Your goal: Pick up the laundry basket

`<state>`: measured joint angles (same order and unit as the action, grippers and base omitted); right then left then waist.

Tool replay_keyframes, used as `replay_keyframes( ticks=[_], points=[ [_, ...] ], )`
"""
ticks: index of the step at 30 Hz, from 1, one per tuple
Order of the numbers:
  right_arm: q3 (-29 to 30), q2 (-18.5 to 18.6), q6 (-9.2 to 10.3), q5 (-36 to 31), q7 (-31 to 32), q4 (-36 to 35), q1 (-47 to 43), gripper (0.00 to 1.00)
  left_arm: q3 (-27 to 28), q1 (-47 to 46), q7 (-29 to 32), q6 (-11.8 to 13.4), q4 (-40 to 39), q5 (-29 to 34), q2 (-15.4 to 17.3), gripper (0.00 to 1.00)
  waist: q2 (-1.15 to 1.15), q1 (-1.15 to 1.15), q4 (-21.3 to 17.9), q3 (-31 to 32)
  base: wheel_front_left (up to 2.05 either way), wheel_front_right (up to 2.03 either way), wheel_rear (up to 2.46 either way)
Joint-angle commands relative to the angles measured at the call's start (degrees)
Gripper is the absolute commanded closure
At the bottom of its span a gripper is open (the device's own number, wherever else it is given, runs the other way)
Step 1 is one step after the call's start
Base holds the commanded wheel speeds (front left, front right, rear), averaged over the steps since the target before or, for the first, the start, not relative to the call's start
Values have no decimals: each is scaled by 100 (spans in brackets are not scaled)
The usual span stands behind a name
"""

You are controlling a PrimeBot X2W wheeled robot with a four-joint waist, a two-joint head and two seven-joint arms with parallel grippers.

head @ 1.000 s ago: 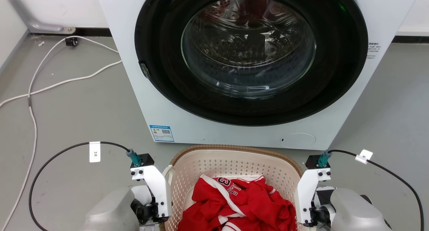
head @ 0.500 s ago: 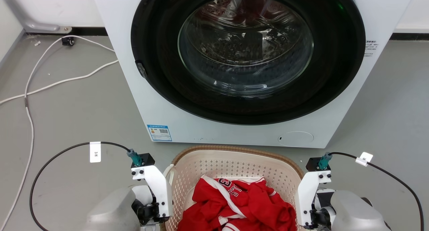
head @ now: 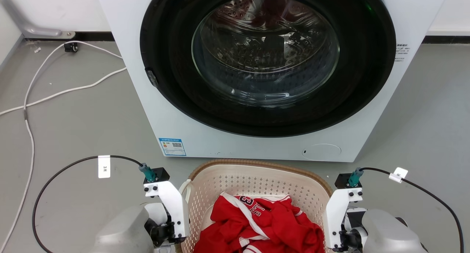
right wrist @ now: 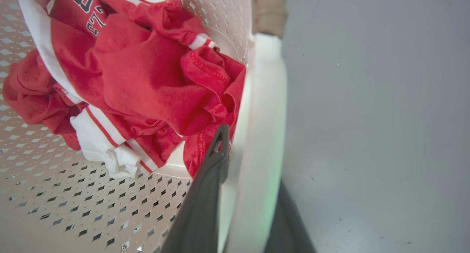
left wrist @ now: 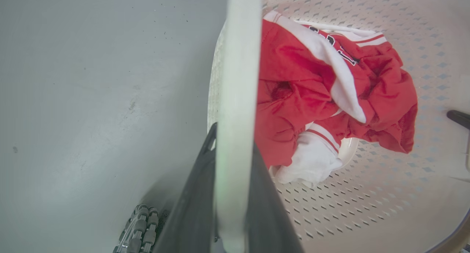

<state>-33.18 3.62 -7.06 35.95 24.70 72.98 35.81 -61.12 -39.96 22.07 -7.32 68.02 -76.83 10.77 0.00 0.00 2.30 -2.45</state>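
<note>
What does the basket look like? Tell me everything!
The basket is oval cream plastic with holey walls and a brown woven-look rim. It stands upright before the washer, holding a crumpled red-and-white jersey. The left end effector and right end effector each pinch a white side handle between their fingers.
</note>
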Motion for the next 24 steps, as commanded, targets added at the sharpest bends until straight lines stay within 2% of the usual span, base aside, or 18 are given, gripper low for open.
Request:
replay_keyframes(
  ticks=[1,24],
  points=[
    [-61,-134,-78,40,-10,-27,13,100,7,-117,-52,-28,-70,-55,-105,100,0,0,-3,1,0,0,0],
    [-294,-138,-78,274,-73,16,95,100,-70,-104,-56,-29,-46,-145,-119,100,0,0,-26,16,0,0,0]
  ],
)
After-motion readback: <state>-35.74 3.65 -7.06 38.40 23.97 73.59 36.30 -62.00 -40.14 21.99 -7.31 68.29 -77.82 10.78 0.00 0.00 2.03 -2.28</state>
